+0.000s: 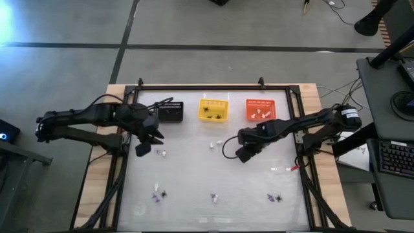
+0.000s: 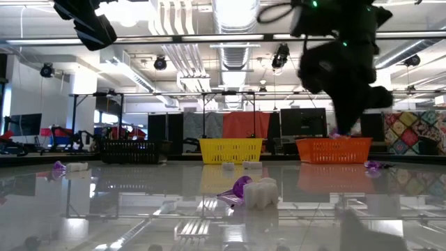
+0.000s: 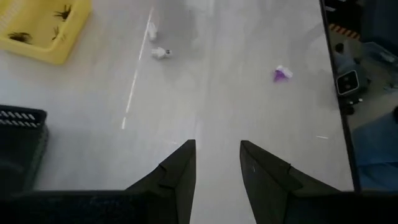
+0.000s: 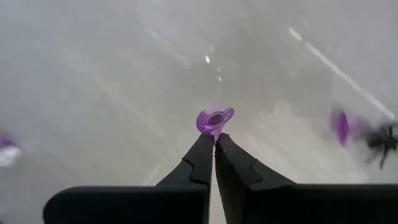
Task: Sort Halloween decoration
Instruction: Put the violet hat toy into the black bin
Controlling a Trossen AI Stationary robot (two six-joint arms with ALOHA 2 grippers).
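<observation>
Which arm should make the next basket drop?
Right. The right gripper is shut on a purple trinket, just in front of the baskets. The left gripper is open and holds nothing.

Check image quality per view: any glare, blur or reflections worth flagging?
High view: blue-white flare in the top-left corner. Low view: glossy white tabletop mirrors the ceiling lights and the yellow plastic basket; right gripper is a dark silhouette. Right wrist view: tiny purple ring trinket between the shut jaws is sharp, the black spider trinket smeared. Left wrist view: evenly lit, mildly soft.
</observation>
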